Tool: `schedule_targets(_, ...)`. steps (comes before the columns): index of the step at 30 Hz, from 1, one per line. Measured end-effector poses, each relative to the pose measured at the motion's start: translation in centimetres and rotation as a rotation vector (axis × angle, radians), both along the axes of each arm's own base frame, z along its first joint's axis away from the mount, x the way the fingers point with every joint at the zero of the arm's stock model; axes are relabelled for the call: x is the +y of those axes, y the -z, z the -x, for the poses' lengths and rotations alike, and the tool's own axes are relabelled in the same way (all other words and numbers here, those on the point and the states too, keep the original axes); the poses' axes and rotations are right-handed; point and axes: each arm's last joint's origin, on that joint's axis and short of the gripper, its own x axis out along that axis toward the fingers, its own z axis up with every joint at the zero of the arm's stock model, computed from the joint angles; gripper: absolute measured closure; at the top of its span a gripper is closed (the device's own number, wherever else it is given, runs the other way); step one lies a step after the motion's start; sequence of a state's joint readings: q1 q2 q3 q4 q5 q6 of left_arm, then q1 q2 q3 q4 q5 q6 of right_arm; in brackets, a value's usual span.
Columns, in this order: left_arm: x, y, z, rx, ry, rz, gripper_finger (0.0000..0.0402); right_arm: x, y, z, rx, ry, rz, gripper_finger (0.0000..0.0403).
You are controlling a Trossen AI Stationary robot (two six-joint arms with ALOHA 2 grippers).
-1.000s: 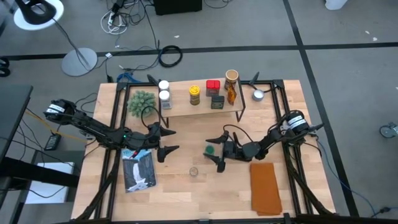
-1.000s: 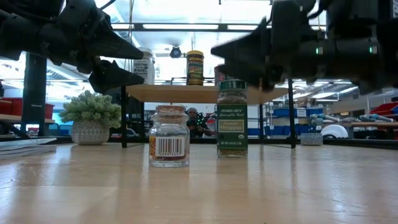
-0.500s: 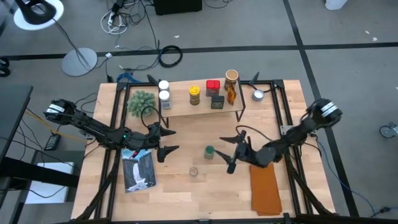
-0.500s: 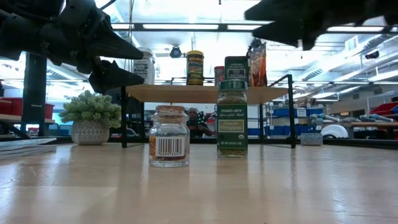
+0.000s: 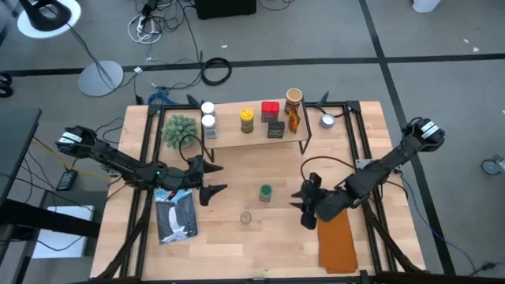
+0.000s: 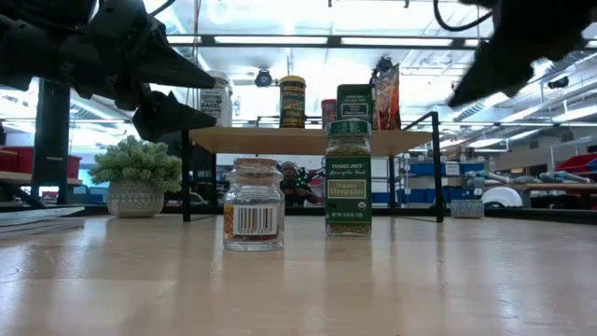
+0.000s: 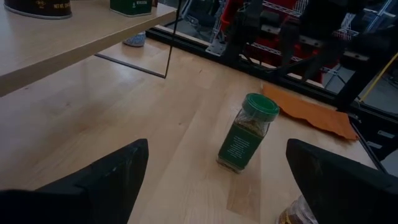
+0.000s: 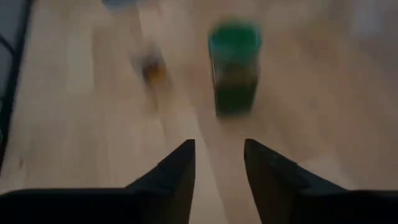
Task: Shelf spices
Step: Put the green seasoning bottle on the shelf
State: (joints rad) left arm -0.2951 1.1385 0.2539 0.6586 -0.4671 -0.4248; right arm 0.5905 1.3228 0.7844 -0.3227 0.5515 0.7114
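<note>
Right gripper (image 5: 306,207) farther from blurred green-lidded jar (image 8: 234,67)

Bright, even overhead light; the right wrist view is motion-blurred, and the low view's background glares.

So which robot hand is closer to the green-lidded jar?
The right gripper, by a little. It sits off to one side of the green-lidded jar, near the orange cloth. The left gripper waits farther off on the other side.
</note>
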Motion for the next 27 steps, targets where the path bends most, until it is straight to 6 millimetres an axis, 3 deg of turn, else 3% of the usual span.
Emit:
schedule_targets(4,0.0,0.0,0.0,0.001,0.000,0.000,0.0015,-0.2,-0.8,-0.4,0.119,-0.044,-0.073,0.0283)
schedule_targets(8,0.0,0.0,0.0,0.001,0.001,-0.002,0.0015,0.0,-1.6,-0.8,0.102,-0.062,-0.110,0.0288)
schedule_targets(20,0.0,-0.6,-0.1,-0.061,-0.007,0.019,0.0015,0.0,-1.6,-0.8,0.102,-0.019,-0.150,0.0290)
schedule_targets(23,0.0,-0.7,-0.1,-0.081,-0.012,0.049,0.0015,0.4,-1.3,-0.5,0.077,0.030,-0.150,0.0291)
schedule_targets(27,-0.1,-1.2,-0.5,-0.074,-0.005,0.017,0.0015,1.1,0.7,1.2,0.076,0.067,-0.085,0.0291)
